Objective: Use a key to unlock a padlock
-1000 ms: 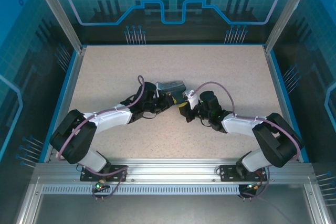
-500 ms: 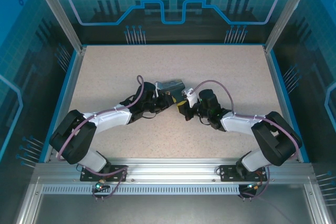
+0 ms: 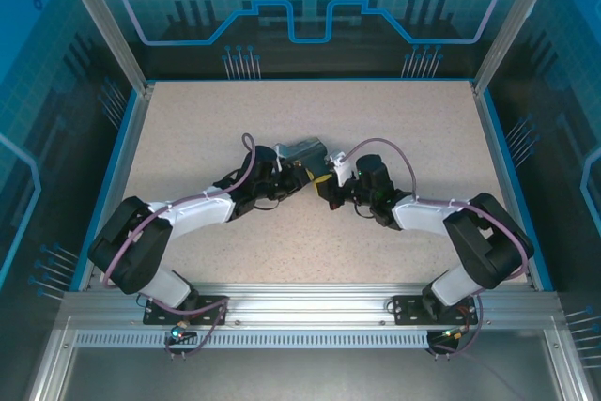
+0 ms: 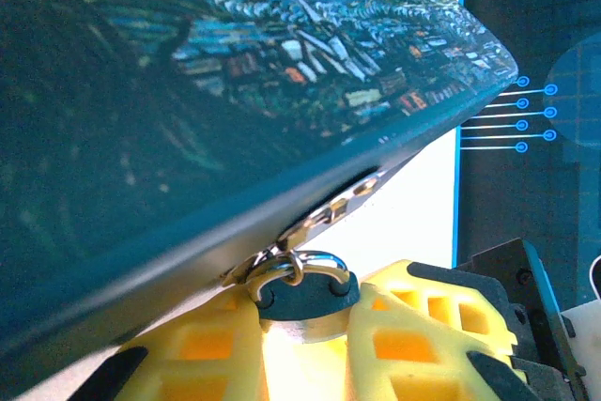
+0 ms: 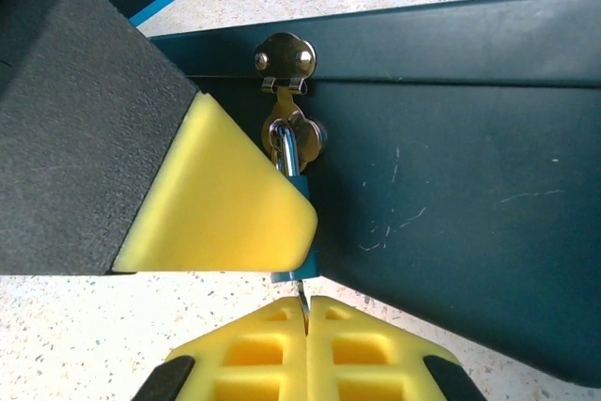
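**Key insertion, seen from both wrists.** The left claw (image 4: 305, 324) is clamped on the padlock (image 4: 306, 294), with the lock body sitting between its yellow pads (image 4: 413, 312). Just above the fingertips, the shackle (image 4: 299, 264) hangs through the hasp (image 5: 285, 61) of the painted box (image 4: 188, 91). The right claw (image 5: 306, 311) has its pads pressed together on the key (image 5: 301, 291). The key is a thin sliver standing out just beyond the fingertips and meeting the lock's underside (whether its tip has entered the keyway cannot be told).

Judged step: seating the key, then turning it. To do this well, align the blade with the lock body, push it fully home with light force, and only then rotate it about its own axis. The left claw should hold the body rigid, or the lock may swing on the hasp and the key may slip or bend.
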